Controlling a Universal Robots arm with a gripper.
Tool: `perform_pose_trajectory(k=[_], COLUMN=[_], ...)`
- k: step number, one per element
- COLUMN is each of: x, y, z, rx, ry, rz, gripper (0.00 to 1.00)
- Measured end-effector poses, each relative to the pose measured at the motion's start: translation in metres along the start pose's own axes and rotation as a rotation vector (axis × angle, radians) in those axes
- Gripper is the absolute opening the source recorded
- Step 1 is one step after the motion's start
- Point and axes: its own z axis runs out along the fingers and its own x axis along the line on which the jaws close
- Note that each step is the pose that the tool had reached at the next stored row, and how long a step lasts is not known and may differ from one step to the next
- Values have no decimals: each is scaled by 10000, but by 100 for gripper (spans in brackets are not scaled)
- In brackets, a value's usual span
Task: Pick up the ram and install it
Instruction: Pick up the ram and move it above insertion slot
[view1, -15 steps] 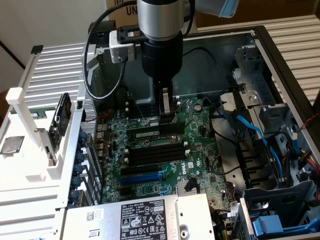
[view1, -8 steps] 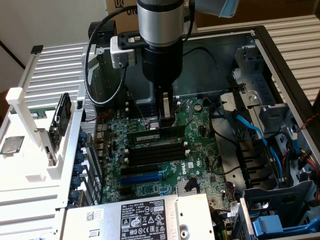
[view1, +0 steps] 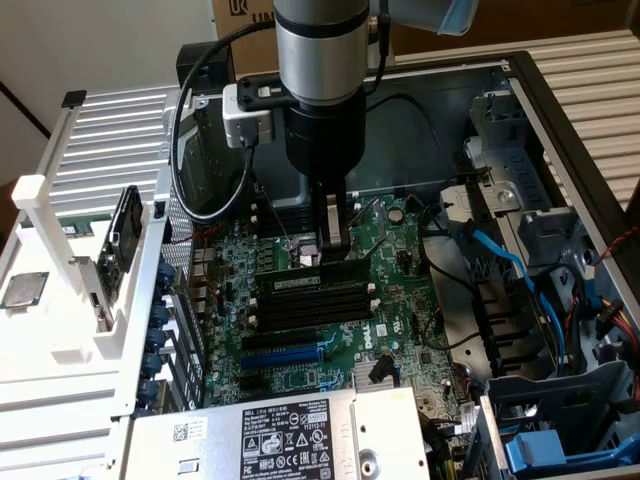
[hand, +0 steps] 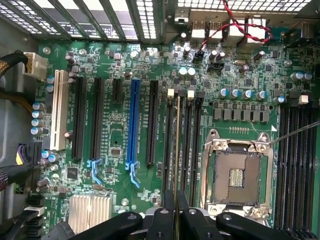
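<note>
My gripper (view1: 333, 243) reaches down into the open computer case and is shut on the ram (view1: 310, 280), a long dark stick with a pale label. The stick stands on edge along the bank of black memory slots (view1: 312, 310) on the green motherboard (view1: 400, 330). In the wrist view the ram (hand: 176, 150) shows edge-on as a thin line between my black fingers (hand: 162, 220), in line with the memory slots (hand: 193, 150) and their white end clips. Whether its lower edge sits in a slot I cannot tell.
A blue expansion slot (hand: 132, 125) and black slots lie beside the memory bank. The bare CPU socket (hand: 235, 177) is on the other side. A power supply (view1: 290, 435), blue cables (view1: 500, 260) and drive cages (view1: 560, 240) crowd the case. A white rack (view1: 60, 300) stands outside.
</note>
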Motion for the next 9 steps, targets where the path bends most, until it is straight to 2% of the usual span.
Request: perform_pose_trajectory(k=[9], x=[19], y=[-1], z=[39], rx=[6], ry=[17], rz=[64], gripper=[13])
